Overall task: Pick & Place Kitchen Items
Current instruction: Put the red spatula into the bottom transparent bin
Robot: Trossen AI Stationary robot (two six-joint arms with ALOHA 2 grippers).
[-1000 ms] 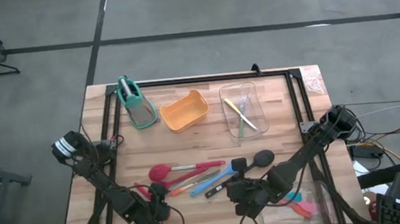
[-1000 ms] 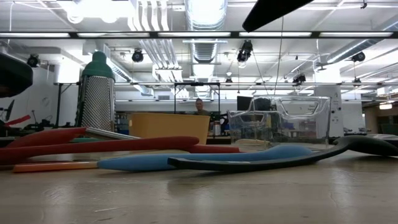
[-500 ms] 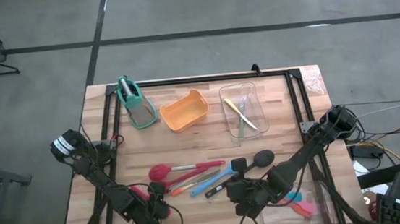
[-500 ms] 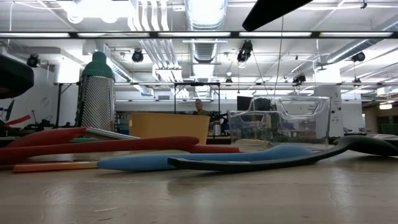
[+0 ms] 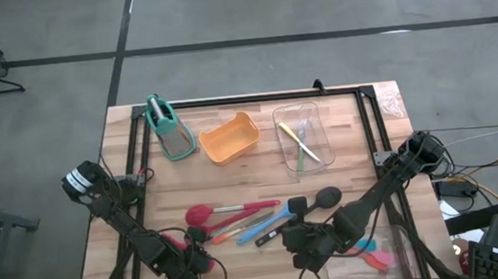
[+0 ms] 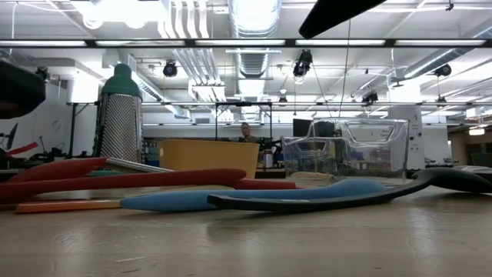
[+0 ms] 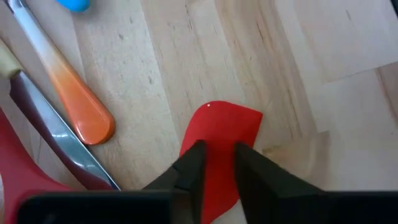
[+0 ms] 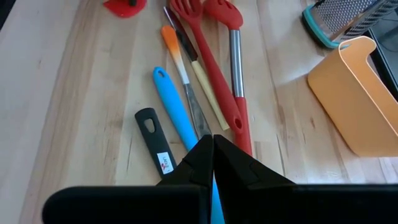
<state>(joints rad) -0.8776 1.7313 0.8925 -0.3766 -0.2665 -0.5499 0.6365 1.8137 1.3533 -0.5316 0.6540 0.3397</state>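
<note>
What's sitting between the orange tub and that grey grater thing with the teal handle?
Nothing: in the high view only bare wood shows between the orange tub and the grater.

Left gripper [image 5: 190, 264] at red spatula [image 5: 182, 243]; orange tub [image 5: 229, 138] beside clear tray [image 5: 303, 136].

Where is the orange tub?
In the high view the orange tub sits toward the table's far edge, between the grater on its left and the clear tray on its right, beyond the row of utensils.
</note>
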